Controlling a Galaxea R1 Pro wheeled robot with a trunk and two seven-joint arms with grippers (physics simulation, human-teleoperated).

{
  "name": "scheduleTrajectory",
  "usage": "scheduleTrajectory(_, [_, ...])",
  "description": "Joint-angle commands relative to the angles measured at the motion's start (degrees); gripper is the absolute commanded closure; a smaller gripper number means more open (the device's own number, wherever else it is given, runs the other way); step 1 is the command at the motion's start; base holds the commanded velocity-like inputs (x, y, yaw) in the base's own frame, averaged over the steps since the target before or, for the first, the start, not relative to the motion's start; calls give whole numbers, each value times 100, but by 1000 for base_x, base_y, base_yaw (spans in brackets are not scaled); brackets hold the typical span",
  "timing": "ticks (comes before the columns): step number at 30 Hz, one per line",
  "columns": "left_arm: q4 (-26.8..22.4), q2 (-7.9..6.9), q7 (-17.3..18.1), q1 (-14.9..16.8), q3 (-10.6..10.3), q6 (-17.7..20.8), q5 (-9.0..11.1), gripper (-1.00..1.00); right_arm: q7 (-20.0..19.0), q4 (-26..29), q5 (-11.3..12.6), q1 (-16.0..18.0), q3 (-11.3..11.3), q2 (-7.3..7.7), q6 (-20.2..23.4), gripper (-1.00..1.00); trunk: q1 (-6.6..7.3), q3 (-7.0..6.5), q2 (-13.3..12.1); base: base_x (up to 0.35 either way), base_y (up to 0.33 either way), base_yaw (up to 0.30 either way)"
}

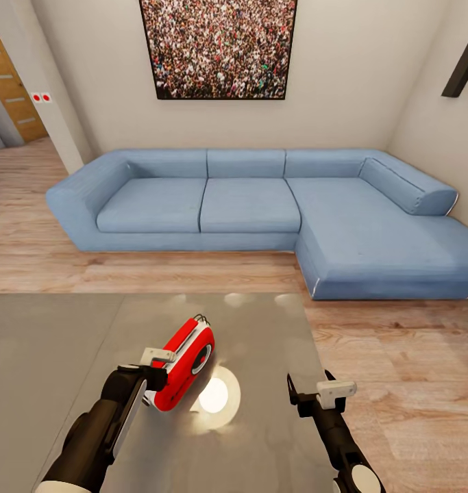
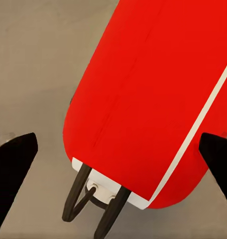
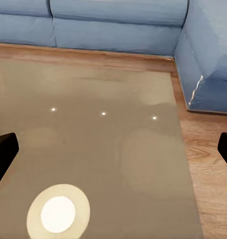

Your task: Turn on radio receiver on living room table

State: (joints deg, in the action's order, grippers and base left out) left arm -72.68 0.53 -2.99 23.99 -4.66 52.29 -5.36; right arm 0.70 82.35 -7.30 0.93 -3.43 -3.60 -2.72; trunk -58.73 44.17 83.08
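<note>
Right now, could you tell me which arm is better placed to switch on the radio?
Left. Its gripper is right at the radio, open jaws either side of it; the right gripper hangs open over bare table, apart from it.

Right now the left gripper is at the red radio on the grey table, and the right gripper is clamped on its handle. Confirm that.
Not quite. The right gripper holds nothing: the head view shows it open over the bare table, apart from the radio. The rest stands: the left gripper is at the red radio, and the left wrist view shows its fingers spread on either side of it.
</note>
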Motion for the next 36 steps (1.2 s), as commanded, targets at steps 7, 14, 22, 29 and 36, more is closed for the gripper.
scheduleTrajectory(7, [0, 0, 0, 0, 0, 0, 0, 100, 0, 0, 0, 3, 0, 0, 0, -100, 0, 0, 0, 0, 0, 0])
scheduleTrajectory(14, [-8, 0, 0, 0, 0, 0, 0, 100, 0, 0, 0, 2, 0, 0, 0, -100, 0, 0, 0, 0, 0, 0])
scheduleTrajectory(22, [-9, -8, 0, 0, -1, -5, 0, 100, 0, 0, 0, 0, 0, 0, 0, -100, 0, 0, 0, 0, 0, 0])
scheduleTrajectory(29, [-56, -9, 0, 0, -11, -5, 0, 100, 0, 0, 0, 1, 0, 0, 0, -100, 0, 0, 0, 0, 0, 0])
scheduleTrajectory(36, [-378, -1, -1, 0, -68, 22, 8, 100, 0, 0, 0, 1, 0, 0, 0, -100, 0, 0, 0, 0, 0, 0])
